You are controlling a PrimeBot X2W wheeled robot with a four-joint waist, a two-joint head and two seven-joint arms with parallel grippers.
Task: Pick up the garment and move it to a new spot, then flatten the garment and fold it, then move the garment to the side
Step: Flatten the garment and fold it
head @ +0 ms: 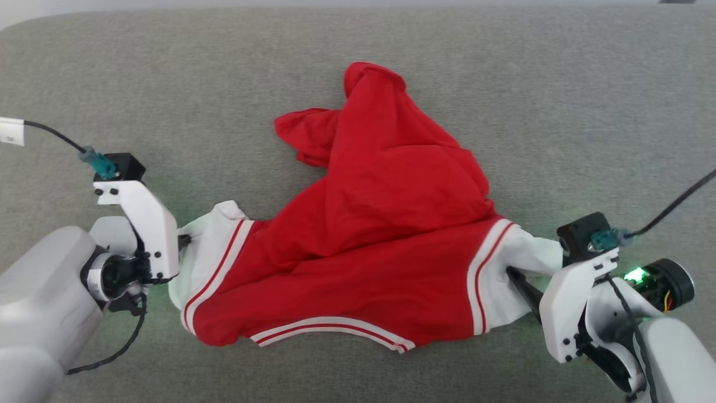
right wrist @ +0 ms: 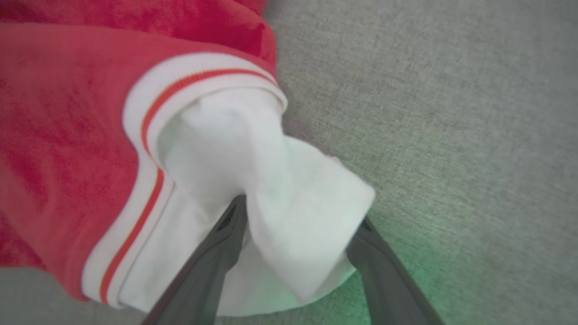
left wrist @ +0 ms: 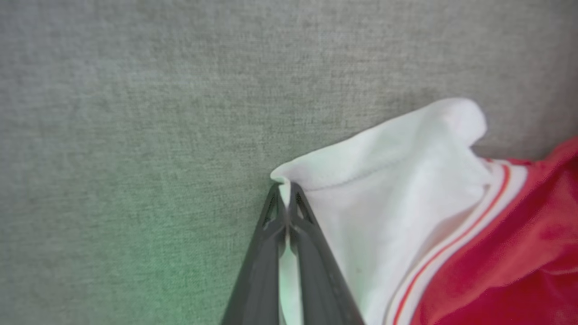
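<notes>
Both garment (head: 380, 224) ends covered: my left pincer (left wrist: 284, 187) clamped on white cuff (left wrist: 384, 180), right pincer (right wrist: 301, 210) open, straddling other cuff (right wrist: 280, 180).

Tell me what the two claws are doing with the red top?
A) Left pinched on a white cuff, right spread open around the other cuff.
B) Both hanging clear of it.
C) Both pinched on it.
A: the left gripper is shut on one white cuff of the garment; the right gripper stands open around the other cuff.
</notes>
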